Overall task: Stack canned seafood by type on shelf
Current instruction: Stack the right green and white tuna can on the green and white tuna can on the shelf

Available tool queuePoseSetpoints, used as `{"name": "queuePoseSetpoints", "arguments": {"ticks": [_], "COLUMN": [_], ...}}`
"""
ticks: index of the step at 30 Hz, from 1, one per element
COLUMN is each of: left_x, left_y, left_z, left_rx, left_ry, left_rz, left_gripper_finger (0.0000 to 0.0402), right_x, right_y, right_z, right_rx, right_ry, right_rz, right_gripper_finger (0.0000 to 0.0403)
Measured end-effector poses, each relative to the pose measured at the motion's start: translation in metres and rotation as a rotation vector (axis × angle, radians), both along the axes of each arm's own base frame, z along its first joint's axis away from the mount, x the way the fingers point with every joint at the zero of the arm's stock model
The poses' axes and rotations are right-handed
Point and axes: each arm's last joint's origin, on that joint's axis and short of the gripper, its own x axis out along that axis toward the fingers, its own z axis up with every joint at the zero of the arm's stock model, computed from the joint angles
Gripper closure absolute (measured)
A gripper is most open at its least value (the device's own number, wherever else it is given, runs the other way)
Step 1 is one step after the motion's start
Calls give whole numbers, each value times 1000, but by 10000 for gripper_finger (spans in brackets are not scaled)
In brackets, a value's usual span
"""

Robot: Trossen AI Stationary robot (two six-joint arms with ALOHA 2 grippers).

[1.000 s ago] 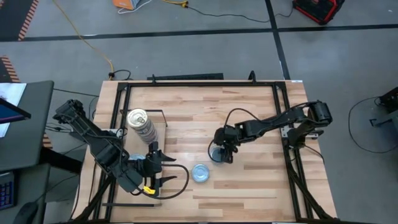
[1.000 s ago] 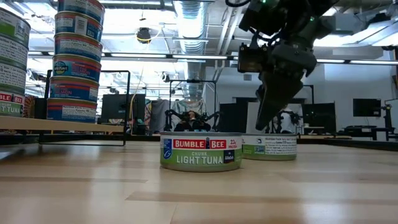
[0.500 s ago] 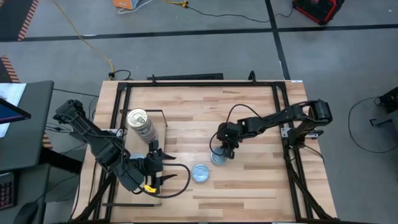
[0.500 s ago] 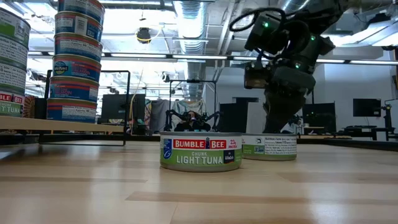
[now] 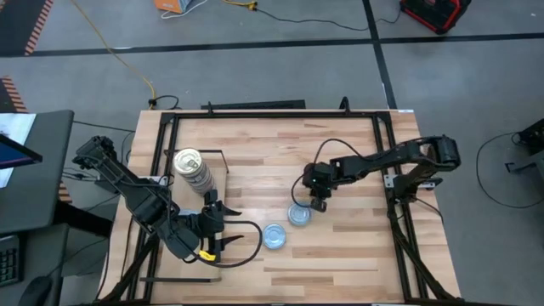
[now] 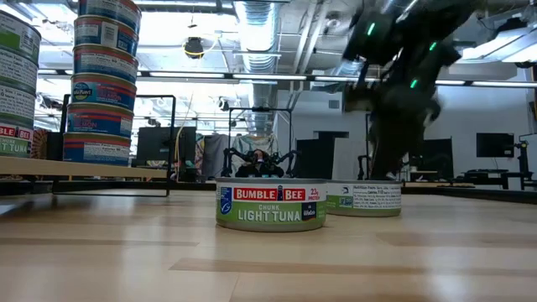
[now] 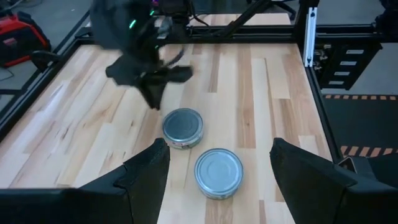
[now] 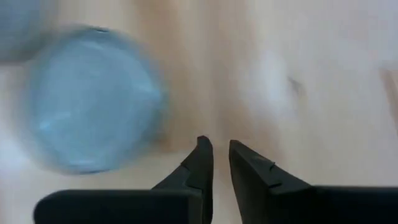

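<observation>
1. We see the right gripper moved sideways off the far tin; a second ago it hung over that tin with its jaws wider. In the right wrist view its fingers now stand almost together with a narrow gap, and nothing lies between them.
2. We read this as a release: the far tin now sits alone on the table, just beside the near tin, which has not moved.
3. For the task, we judge both tins are staged within the left arm's reach but not yet stacked.
4. The stack stands on the shelf, well to the left of the near tin; the low view shows a second stack beside it.
5. Both loose tins lie flat, lids up; being round, they have no long axis across the table, and their short axis is vertical. The near tin's label faces the low camera.
6. The left gripper waits wide open and empty, left of the near tin.
</observation>
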Motion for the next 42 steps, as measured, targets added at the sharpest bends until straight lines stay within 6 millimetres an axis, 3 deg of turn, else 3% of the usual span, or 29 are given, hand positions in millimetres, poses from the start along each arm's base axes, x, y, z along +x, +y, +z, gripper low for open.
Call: {"name": "queuePoseSetpoints", "arguments": {"ticks": [7,15,28,37,42], "left_x": [0,0,1,3,3], "left_y": [0,0,1,4,4], "left_z": [0,0,0,0,0], "left_rx": [-3,17,17,5,-2], "left_ry": [2,3,0,7,11], "left_rz": [-5,-13,-7,-3,-9], "left_gripper_finger": [137,137,137,137,137], "right_x": [-6,-21,-47,-56,-54], "right_y": [37,41,51,50,64], "right_z": [19,-10,-37,-30,-6], "right_rx": [-39,17,-80,-104,-79], "right_ry": [-180,-263,-132,-104,-285], "right_rz": [116,34,-85,-132,-67], "right_gripper_finger": [320,320,320,320,320]}}
